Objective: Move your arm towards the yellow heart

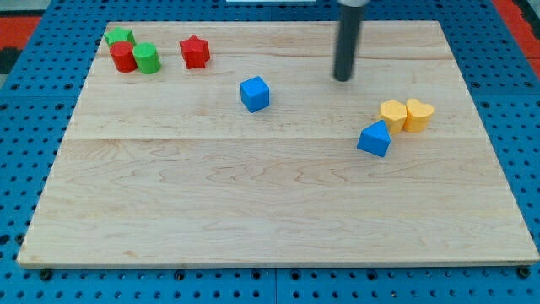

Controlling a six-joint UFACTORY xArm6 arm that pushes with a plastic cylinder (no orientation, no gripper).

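The yellow heart (419, 115) sits at the view's right on the wooden board (253, 194), touching a yellow hexagonal block (393, 114) on its left. A blue triangular block (374, 139) lies just below the yellow hexagon. My tip (342, 79) is on the board up and to the left of the yellow pair, clearly apart from them, with bare wood between.
A blue cube (254, 94) sits left of my tip. A red star (195, 52) lies near the top. At the top left corner a green block (120, 37), a red cylinder (123, 57) and a green cylinder (147, 59) cluster together.
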